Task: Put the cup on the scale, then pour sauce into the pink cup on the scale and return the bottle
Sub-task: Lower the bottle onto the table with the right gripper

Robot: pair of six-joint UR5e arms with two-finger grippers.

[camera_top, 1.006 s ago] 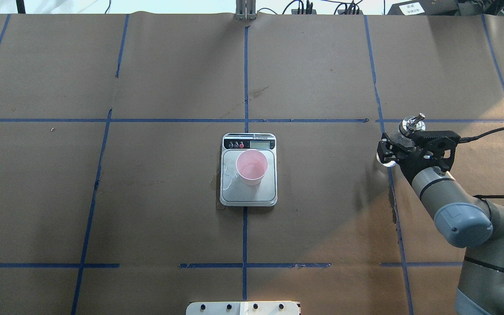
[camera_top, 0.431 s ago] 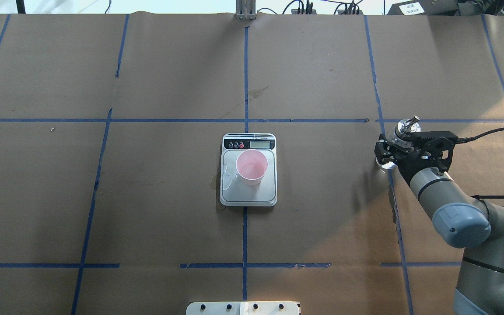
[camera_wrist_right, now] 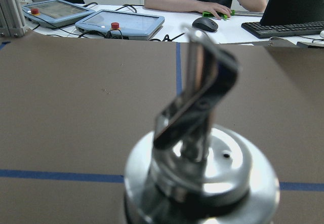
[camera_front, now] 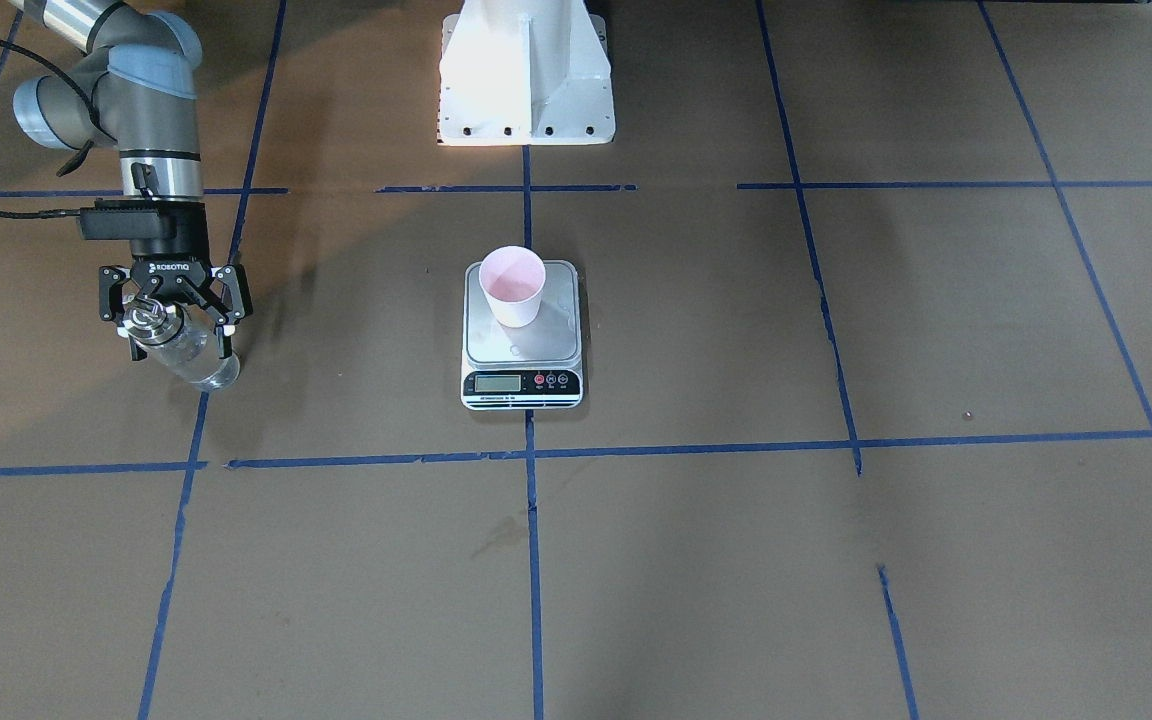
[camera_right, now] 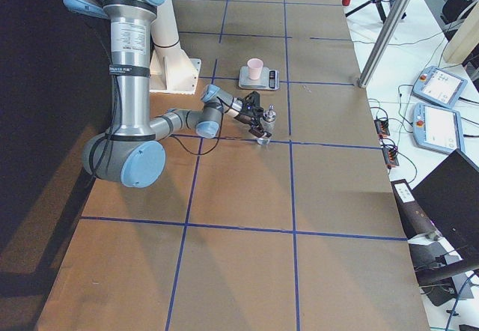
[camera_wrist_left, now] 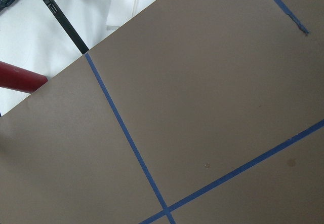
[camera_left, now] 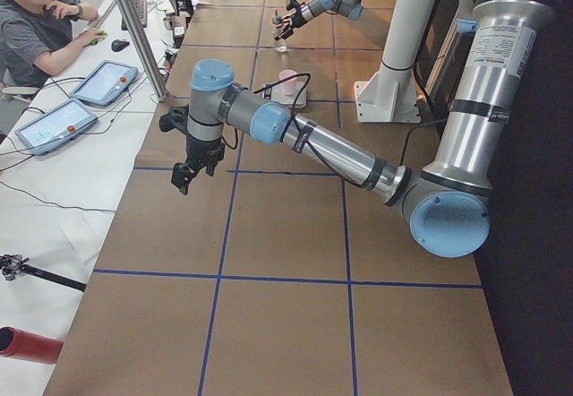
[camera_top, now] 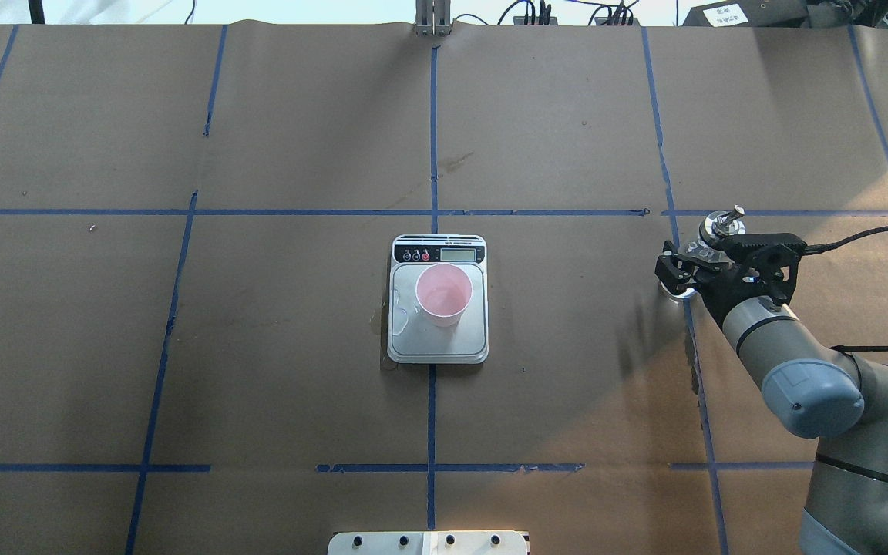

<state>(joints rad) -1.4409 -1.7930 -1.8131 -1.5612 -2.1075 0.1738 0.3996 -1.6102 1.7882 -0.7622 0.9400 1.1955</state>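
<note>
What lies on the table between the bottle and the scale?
Nothing: the overhead view shows only bare brown paper between the bottle and the scale.

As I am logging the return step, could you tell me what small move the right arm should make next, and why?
Probably lift the open right gripper up and clear of the glass bottle: the pink cup on the scale already holds liquid, and the bottle's base rests on the table.

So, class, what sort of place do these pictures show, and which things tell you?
Most likely a robotics lab: two robot arms at a paper-covered table gridded with blue tape, and an operator beside teach pendants.
</note>
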